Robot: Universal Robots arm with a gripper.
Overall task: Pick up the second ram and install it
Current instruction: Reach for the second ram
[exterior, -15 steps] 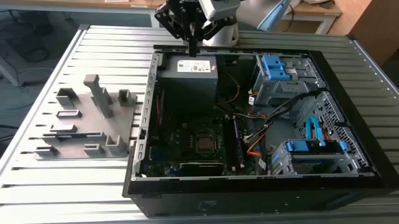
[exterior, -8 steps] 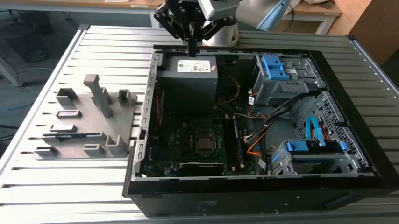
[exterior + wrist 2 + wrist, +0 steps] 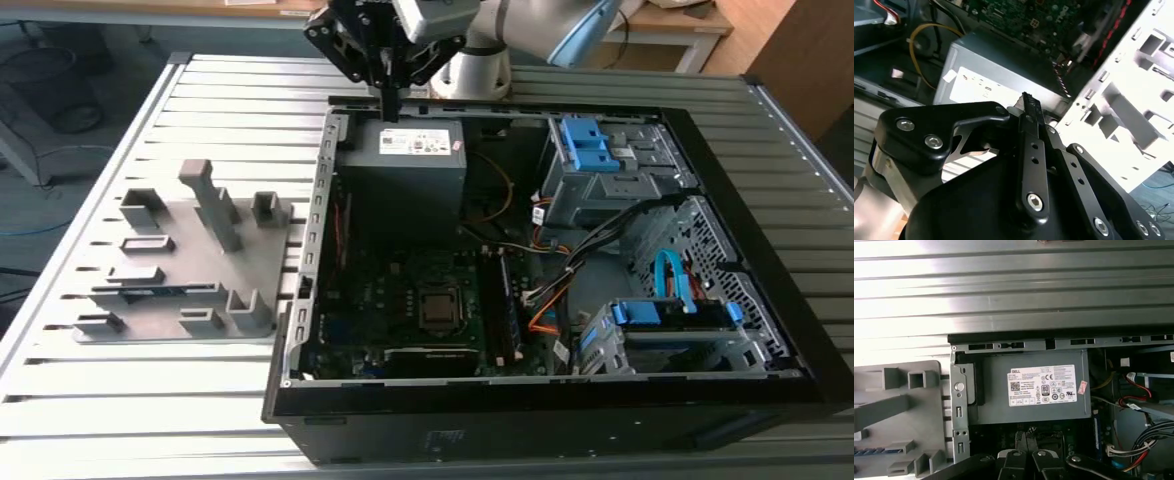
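The second ram (image 3: 158, 291) is a thin dark stick lying in a slot of the grey holder block (image 3: 187, 250) at the exterior view's left, outside the computer case. In the first wrist view its blue edge (image 3: 876, 451) shows in the same holder (image 3: 899, 410). My gripper (image 3: 388, 103) hangs above the far end of the open case (image 3: 534, 400), over the grey power supply (image 3: 400, 165), well away from the ram. Its black fingers (image 3: 1026, 107) are pressed together with nothing between them. Their tips (image 3: 1025, 434) point at the power supply's edge.
The open case holds a motherboard (image 3: 414, 300) with long memory slots (image 3: 505, 300), blue drive bays (image 3: 594, 150) and loose cables (image 3: 587, 250). The slatted metal table (image 3: 160, 400) carries the case and the holder. The arm's base (image 3: 467, 70) stands behind the case.
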